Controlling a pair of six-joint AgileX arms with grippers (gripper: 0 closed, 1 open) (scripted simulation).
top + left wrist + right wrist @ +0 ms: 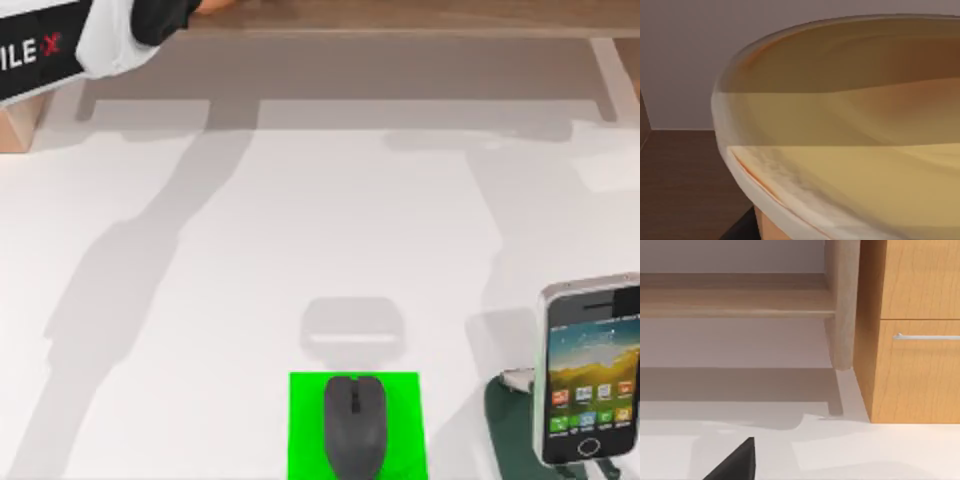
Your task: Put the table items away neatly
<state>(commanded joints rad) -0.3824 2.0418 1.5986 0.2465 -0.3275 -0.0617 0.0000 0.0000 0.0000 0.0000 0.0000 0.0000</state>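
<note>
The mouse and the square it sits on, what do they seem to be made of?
The mouse looks like matte dark grey plastic: smooth moulded shell, centre seam, no shine. The bright green square pad under it looks like a thin flat sheet, perhaps rubber or foam; its even colour, free of texture, leaves that open.

Table (pixel 250 300): takes up most of the top view, its far edge running along the upper part of the frame.
Pad (pixel 305 425): on the table, lower centre of the frame.
Mouse (pixel 354 425): on the pad, about at its middle.
Stand (pixel 505 425): on the table, lower right of the frame, right of the pad and apart from it.
Phone (pixel 590 370): propped on the stand, at the right edge.
Left arm (pixel 100 40): upper left corner.
Bowl (pixel 840 150): close before the left wrist camera.
Cabinet (pixel 910 330): right side of the right wrist view, standing on the table.
</note>
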